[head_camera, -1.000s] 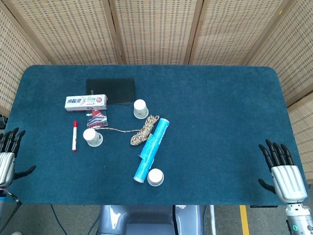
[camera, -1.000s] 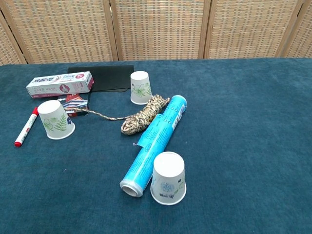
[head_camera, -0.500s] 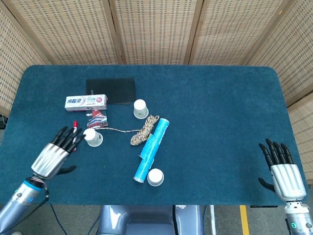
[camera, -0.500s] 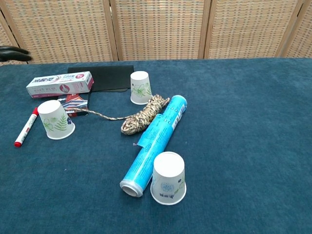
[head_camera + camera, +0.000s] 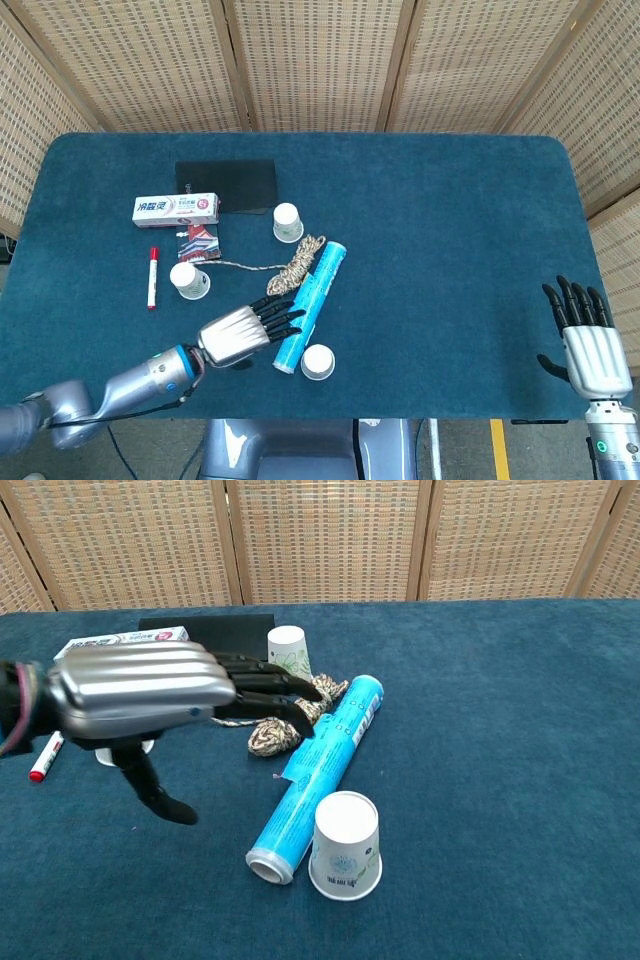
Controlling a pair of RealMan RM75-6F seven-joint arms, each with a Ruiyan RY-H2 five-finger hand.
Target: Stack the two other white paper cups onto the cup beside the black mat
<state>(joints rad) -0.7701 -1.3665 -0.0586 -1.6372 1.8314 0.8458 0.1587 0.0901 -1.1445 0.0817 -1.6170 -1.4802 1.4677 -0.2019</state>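
Three white paper cups stand upside down on the blue table. One cup (image 5: 287, 222) (image 5: 288, 656) sits beside the black mat (image 5: 226, 183) (image 5: 236, 630). A second cup (image 5: 189, 281) is at the left, mostly hidden behind my hand in the chest view. The third cup (image 5: 317, 362) (image 5: 345, 845) stands near the front, touching the blue roll's end. My left hand (image 5: 243, 331) (image 5: 150, 692) hovers open, fingers stretched toward the roll, left of the front cup. My right hand (image 5: 586, 341) is open at the table's right edge, holding nothing.
A blue foil roll (image 5: 311, 304) (image 5: 323, 760) lies diagonally mid-table. A coil of rope (image 5: 295, 264) (image 5: 285, 725) lies by it. A toothpaste box (image 5: 176, 208), a small packet (image 5: 198, 243) and a red marker (image 5: 152, 277) lie at the left.
My left hand has swept from the table's left side rightward to near the blue roll and front cup. The right hand has shifted slightly right. The cups have not moved.
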